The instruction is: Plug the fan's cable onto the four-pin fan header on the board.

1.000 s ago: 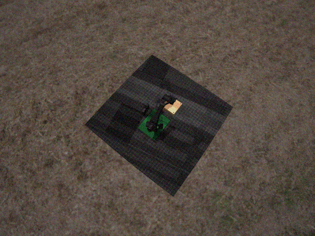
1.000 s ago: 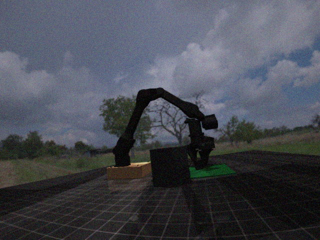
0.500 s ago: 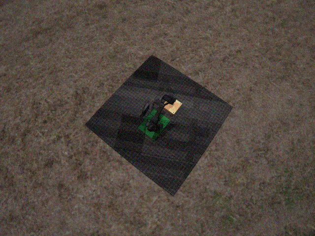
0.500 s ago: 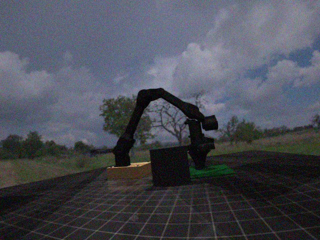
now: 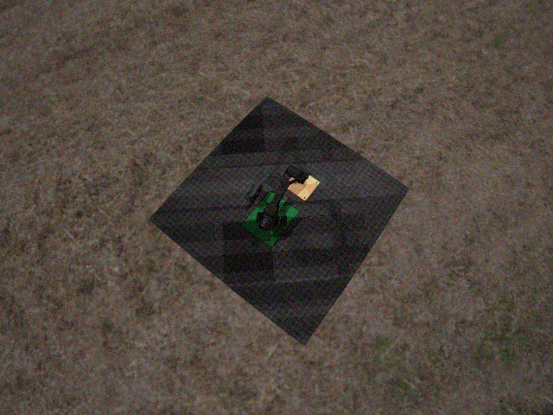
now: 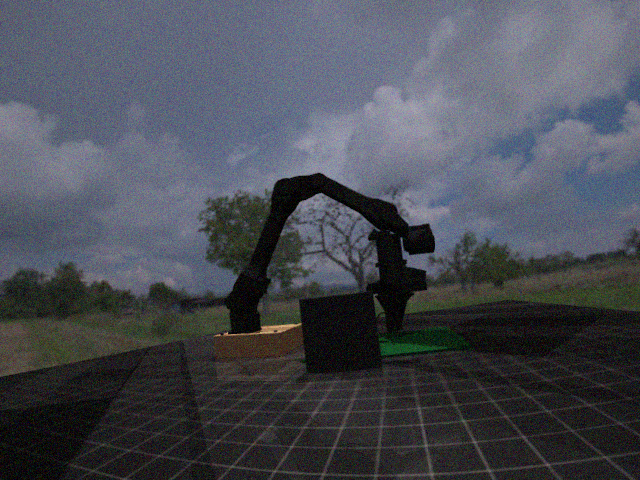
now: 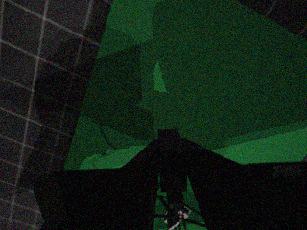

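The green board (image 5: 255, 227) (image 6: 431, 339) (image 7: 230, 72) lies flat on the dark grid mat (image 5: 312, 277) (image 6: 413, 423). My gripper (image 5: 267, 219) (image 6: 393, 324) (image 7: 169, 144) is down at the board, pointing straight at it, and is shut on the fan cable's small black plug (image 7: 169, 134), which sticks out past the fingertips in the wrist view. The pale four-pin fan header (image 7: 178, 214) shows between the fingers near the bottom edge of the wrist view, with thin cable loops around it. The black fan (image 6: 339, 330) stands beside the board. The plug is hidden in the top and exterior views.
The arm rises from a light wooden base block (image 5: 306, 188) (image 6: 258, 341) next to the fan. The mat lies on bare brownish ground (image 5: 89, 312). The light is dim and shadows cross the board.
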